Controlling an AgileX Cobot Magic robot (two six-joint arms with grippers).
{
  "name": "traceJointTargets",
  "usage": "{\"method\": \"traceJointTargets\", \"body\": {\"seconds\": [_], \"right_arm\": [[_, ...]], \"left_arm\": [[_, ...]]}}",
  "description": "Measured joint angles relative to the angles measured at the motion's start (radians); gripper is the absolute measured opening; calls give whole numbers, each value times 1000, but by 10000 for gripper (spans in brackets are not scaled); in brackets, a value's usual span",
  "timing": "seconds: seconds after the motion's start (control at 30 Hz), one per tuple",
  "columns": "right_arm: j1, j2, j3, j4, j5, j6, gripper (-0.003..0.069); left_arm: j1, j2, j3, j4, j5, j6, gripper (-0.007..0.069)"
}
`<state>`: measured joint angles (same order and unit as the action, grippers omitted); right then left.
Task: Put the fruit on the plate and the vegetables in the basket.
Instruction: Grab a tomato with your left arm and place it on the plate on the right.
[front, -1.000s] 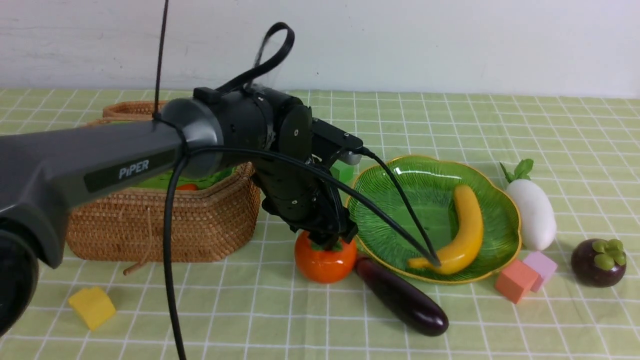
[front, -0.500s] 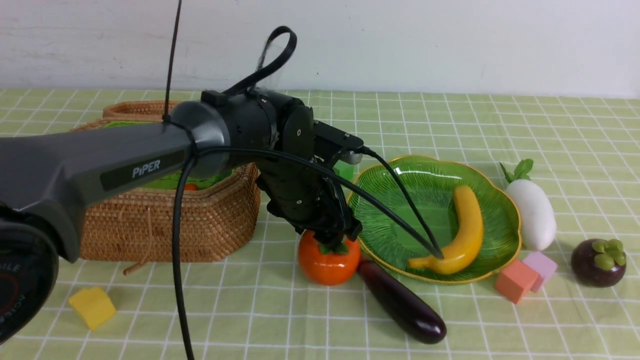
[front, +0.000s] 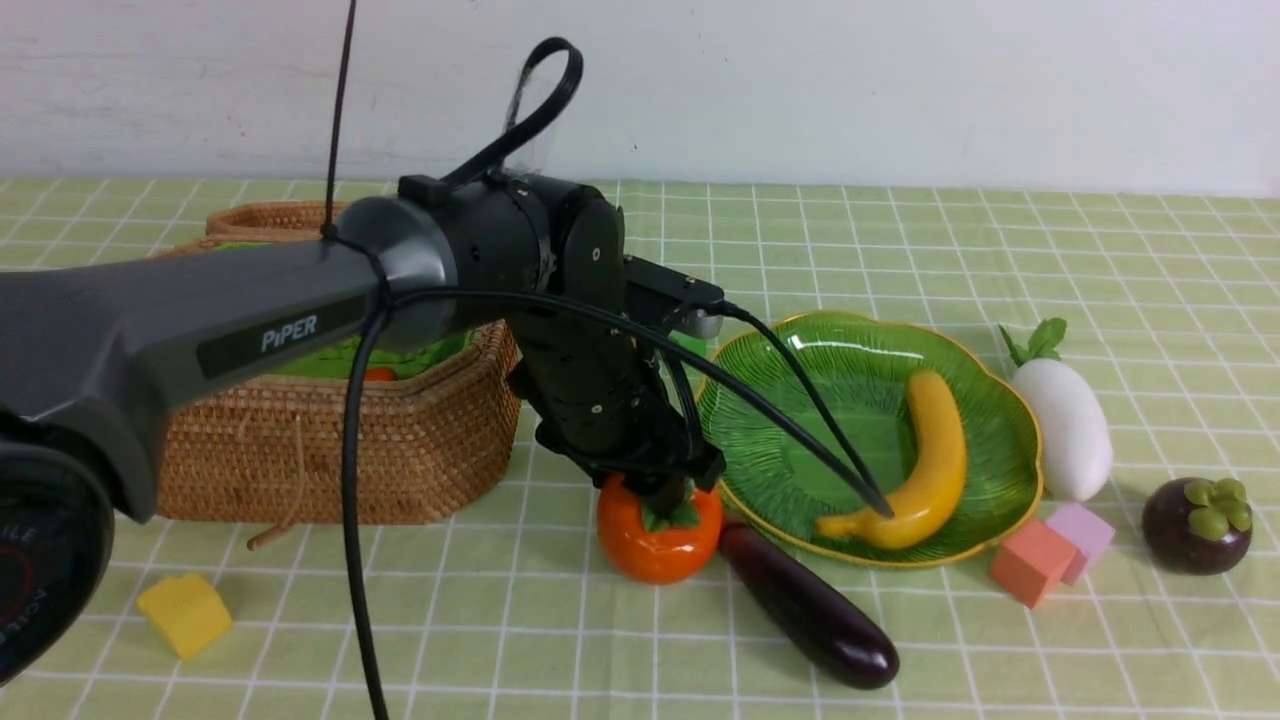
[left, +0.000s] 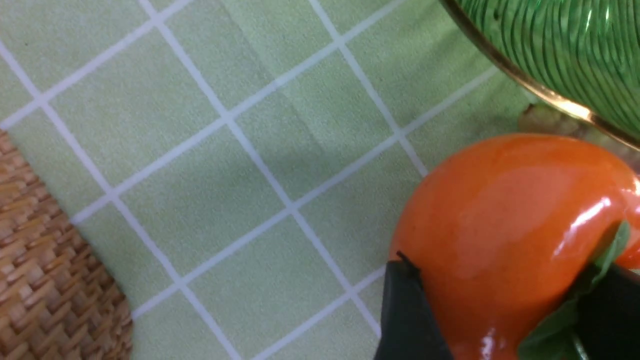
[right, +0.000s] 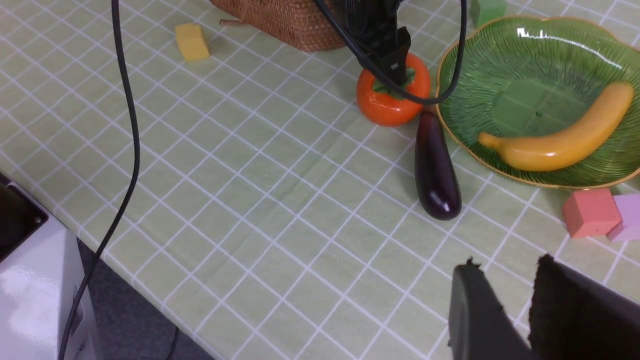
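A glossy round orange persimmon (left: 505, 215) with a green calyx sits on the pale green checked tablecloth (left: 240, 150) between the black fingers (left: 407, 315) of the left gripper (left: 505, 300), both fingers touching it. The gold-rimmed ribbed green glass plate (left: 565, 45) lies just beside it, and the woven brown wicker basket (left: 45, 280) is farther off.

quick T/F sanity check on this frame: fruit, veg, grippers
The long yellow banana lies in the green glass plate. True.
The left gripper straddles the round orange persimmon. True.
The persimmon is in the plate. False: it stands on the checked cloth beside the rim.
The glossy purple eggplant is in the brown wicker basket. False: the eggplant lies on the cloth, outside the basket.
The right gripper holds something. False: nothing is between its jaws.
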<state>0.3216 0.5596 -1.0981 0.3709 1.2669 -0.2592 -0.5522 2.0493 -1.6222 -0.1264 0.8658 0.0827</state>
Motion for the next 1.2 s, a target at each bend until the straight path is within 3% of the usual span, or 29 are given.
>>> {"method": "traceJointTargets", "body": {"seconds": [0.4,0.77,0.9,1.0,1.2], "right_arm": [[0,0,0,0,0,0,182],[0,0,0,0,-1,-1,182],[0,0,0,-23,-2,0,182],[0,0,0,-117,-8,61,182],[0,0,0,-261,-8,186,182]], "left_arm": [[0,-41,11,27,118,18,402],[0,-97,11,32,111,18,402],[0,-100,-22,-4,56,19,397],[-24,-102,-73,-99,-98,59,396],[-107,-51,-85,-159,-388,159,396]]}}
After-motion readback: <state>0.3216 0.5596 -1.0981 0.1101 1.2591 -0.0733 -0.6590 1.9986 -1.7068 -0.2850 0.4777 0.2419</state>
